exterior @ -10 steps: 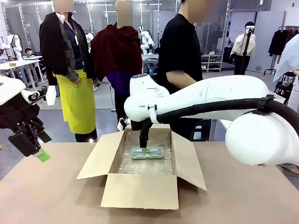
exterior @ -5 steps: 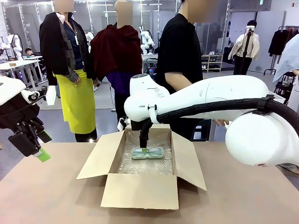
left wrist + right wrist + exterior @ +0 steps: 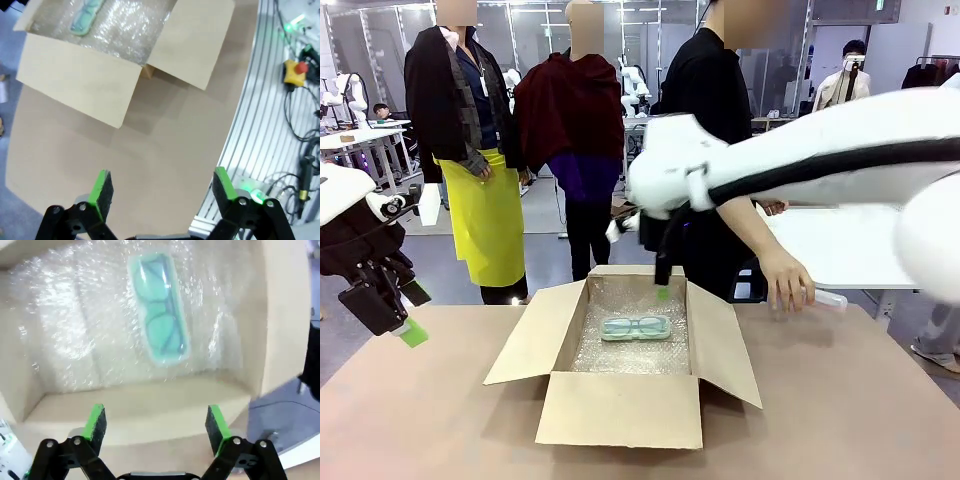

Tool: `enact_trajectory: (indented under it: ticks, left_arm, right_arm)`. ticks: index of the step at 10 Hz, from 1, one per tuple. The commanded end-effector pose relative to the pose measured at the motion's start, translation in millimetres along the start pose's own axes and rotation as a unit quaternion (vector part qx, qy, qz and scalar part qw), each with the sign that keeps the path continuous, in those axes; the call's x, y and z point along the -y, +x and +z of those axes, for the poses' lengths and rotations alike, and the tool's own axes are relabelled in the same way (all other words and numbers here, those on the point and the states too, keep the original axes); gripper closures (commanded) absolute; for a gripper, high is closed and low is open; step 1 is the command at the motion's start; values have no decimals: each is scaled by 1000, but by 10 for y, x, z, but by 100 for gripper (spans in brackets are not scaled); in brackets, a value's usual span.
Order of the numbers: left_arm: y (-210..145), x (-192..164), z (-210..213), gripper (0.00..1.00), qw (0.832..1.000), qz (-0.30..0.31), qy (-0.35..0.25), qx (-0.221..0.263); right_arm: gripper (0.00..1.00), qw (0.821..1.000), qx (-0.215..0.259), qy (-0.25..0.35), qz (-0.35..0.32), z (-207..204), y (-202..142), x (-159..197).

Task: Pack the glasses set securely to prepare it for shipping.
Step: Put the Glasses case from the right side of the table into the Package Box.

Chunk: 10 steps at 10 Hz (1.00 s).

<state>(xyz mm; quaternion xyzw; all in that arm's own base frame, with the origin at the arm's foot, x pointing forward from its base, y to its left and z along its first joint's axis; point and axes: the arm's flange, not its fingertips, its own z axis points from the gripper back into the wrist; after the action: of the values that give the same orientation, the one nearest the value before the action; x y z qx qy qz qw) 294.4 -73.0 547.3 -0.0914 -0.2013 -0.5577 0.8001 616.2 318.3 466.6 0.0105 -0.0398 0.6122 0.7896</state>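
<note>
Mint-green glasses (image 3: 636,327), long axis left-right

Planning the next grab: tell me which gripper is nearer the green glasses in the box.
Right. The right gripper hangs above the glasses, over the box's right side, jaws open. The left gripper sits off beyond the box, near the table's left edge.

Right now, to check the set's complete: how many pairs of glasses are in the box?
1: the mint-green pair lies on the bubble wrap inside the box; the wrap could hide another.
</note>
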Motion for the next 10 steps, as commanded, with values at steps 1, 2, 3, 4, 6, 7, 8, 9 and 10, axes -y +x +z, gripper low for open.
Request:
enact_trajectory:
  ticks: [1,2,3,4,6,7,8,9,10]
  left_arm:
    - [-1,-5,3,0,1000,-2,3,10]
    - [-1,-5,3,0,1000,-2,3,10]
    - [-1,-5,3,0,1000,-2,3,10]
    - [-1,-5,3,0,1000,-2,3,10]
    - [-1,-5,3,0,1000,-2,3,10]
    - [-1,-5,3,0,1000,-2,3,10]
    - [-1,-5,3,0,1000,-2,3,10]
    - [-1,-5,3,0,1000,-2,3,10]
    - [-1,-5,3,0,1000,-2,3,10]
  right_arm:
    - [0,996,74,25,-45,97,-878,-354]
    - [0,991,108,35,-71,198,-1260,-397]
    - [0,986,138,39,-87,279,-1575,-464]
    - [0,982,159,33,-100,352,-1838,-570]
    - [0,975,167,-3,-143,529,-2289,-875]
    - [0,970,176,-21,-169,630,-2498,-1025]
    - [0,965,176,-35,-193,716,-2695,-1135]
    - [0,961,168,-46,-216,799,-2864,-1239]
    - [0,956,158,-55,-239,879,-3014,-1341]
